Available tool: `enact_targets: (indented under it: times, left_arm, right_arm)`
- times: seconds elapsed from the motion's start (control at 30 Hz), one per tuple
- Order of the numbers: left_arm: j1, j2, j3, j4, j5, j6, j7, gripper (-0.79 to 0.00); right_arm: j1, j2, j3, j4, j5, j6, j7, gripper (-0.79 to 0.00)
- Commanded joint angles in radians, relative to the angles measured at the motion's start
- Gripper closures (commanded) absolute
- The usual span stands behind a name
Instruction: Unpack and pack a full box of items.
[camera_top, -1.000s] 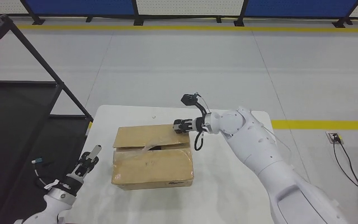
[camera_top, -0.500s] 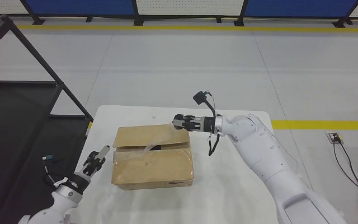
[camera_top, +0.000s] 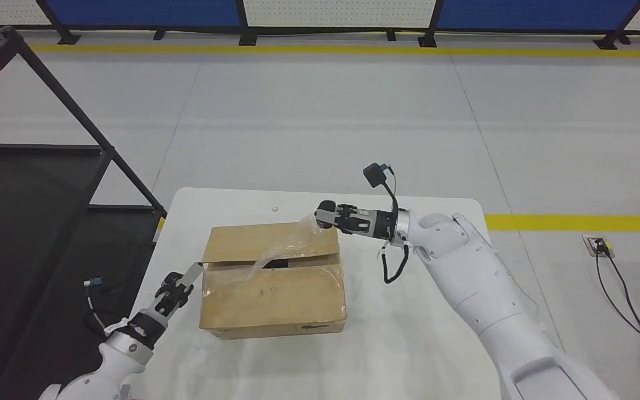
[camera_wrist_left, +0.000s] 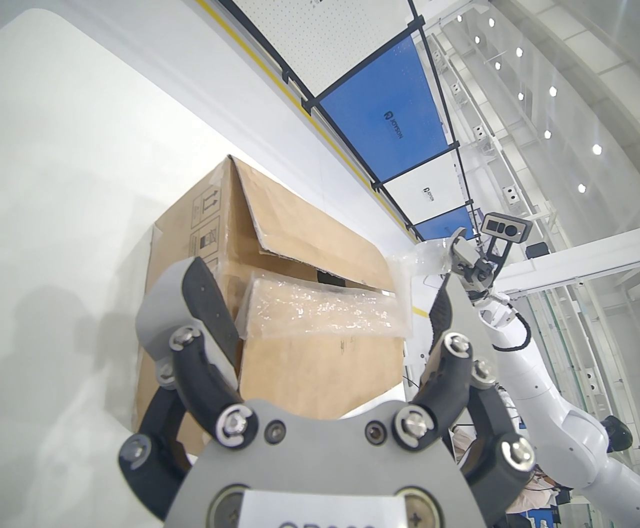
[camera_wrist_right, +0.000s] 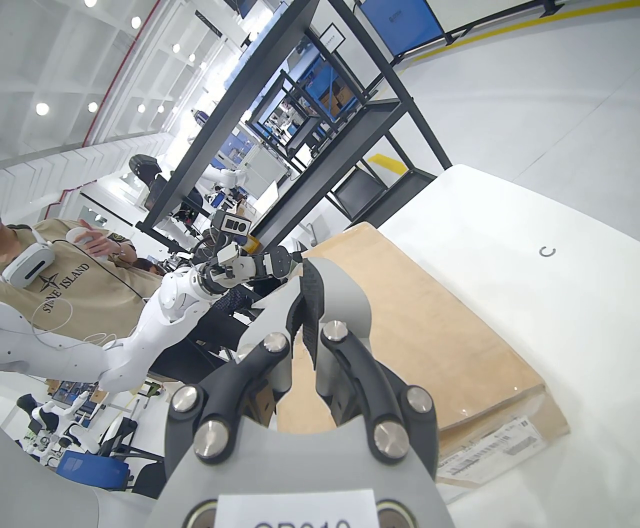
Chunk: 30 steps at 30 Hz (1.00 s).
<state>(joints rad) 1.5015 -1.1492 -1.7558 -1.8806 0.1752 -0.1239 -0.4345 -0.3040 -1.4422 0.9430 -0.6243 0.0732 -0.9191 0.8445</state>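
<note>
The step in hand looks like stripping the seal off the cardboard box (camera_top: 275, 285), which sits shut on the white table (camera_top: 410, 330). The right gripper (camera_top: 323, 213), just past the box's far edge, has its fingers pinched tight on the free end of the clear tape strip (camera_top: 288, 242). The strip runs from there down to the seam between the top flaps, where its other end still clings.

To do this well, I would keep the pull low and along the seam line. That way the tape peels back on itself and does not lift the flap or drag the box. The left gripper (camera_top: 180, 288), fingers spread wide with nothing in them, sits at the box's left side. It could brace that side against sliding, though I cannot tell whether it touches the cardboard.

A second ago the right gripper was down at the box's far edge with little tape freed. It has since risen and drawn away from the box, leaving a longer strip in the air. The left gripper has come in closer to the box.
</note>
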Motion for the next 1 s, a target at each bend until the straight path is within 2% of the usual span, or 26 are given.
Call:
enact_targets:
  times: [0.0, 0.1, 0.2, 0.3, 0.47, 0.7, 0.97]
  left_arm:
    - [0.000, 0.000, 0.000, -0.001, 0.001, 0.001, -0.002, -0.785]
    - [-0.005, 0.002, 0.003, -0.002, 0.003, 0.004, -0.007, -0.785]
    - [-0.007, 0.002, 0.005, -0.006, 0.008, 0.007, -0.008, -0.785]
    - [-0.005, 0.003, 0.006, -0.007, 0.010, 0.007, -0.009, -0.785]
    - [-0.001, 0.004, 0.004, -0.010, 0.010, 0.008, -0.009, -0.785]
    - [0.004, 0.006, 0.013, -0.007, 0.010, 0.006, -0.014, -0.785]
    - [-0.044, 0.000, 0.098, 0.014, 0.048, 0.061, 0.026, -0.785]
  right_arm:
    - [-0.004, 0.000, 0.000, -0.003, -0.001, 0.003, -0.005, 0.000]
    - [-0.034, 0.005, -0.001, -0.061, -0.049, -0.051, -0.045, 0.000]
    - [-0.047, 0.013, 0.003, -0.123, -0.201, -0.093, -0.143, 0.000]
    - [-0.086, 0.025, 0.018, -0.215, -0.382, -0.093, -0.288, 0.000]
    - [-0.137, 0.040, 0.008, -0.304, -0.589, -0.093, -0.520, 0.000]
    - [-0.118, 0.051, -0.068, -0.299, -0.741, -0.093, -0.727, 0.000]
    - [-0.080, 0.058, -0.135, -0.252, -0.837, -0.093, -0.866, 0.000]
